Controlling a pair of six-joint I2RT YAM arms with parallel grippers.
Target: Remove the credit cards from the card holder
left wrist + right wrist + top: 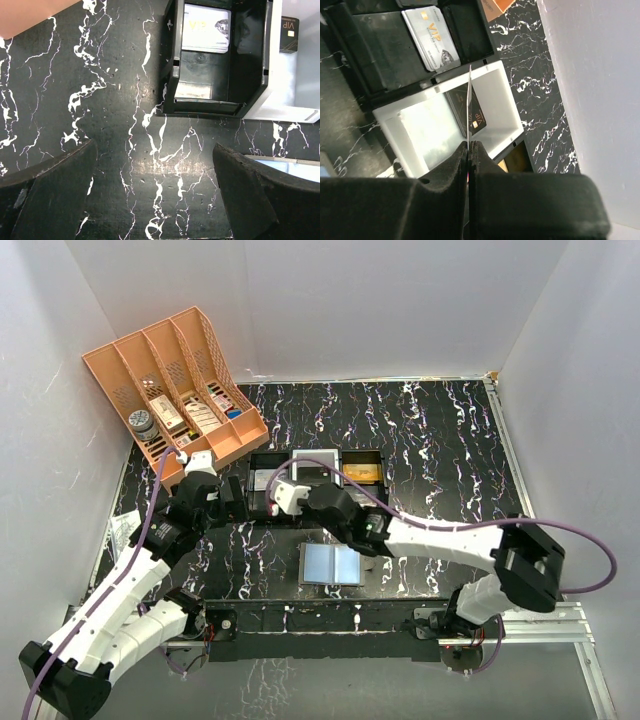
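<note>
A black marble table (pixel 440 440) veined in white sits between white walls, with a peach rack (pixel 175 380) at upper left. From above, the card holder (pixel 332 565) lies open at lower centre, just below the white tray (pixel 335 454). In the left wrist view the left gripper (pixel 154 150) gapes wide over bare table; a black tray (pixel 172 75) at top holds a pale card (pixel 206 27), and a dark card (pixel 289 35) lies at upper right. In the right wrist view the right gripper (pixel 468 147) is clamped on a thin card (pixel 469 100) (seen edge-on, colour unclear) above the white tray
</note>
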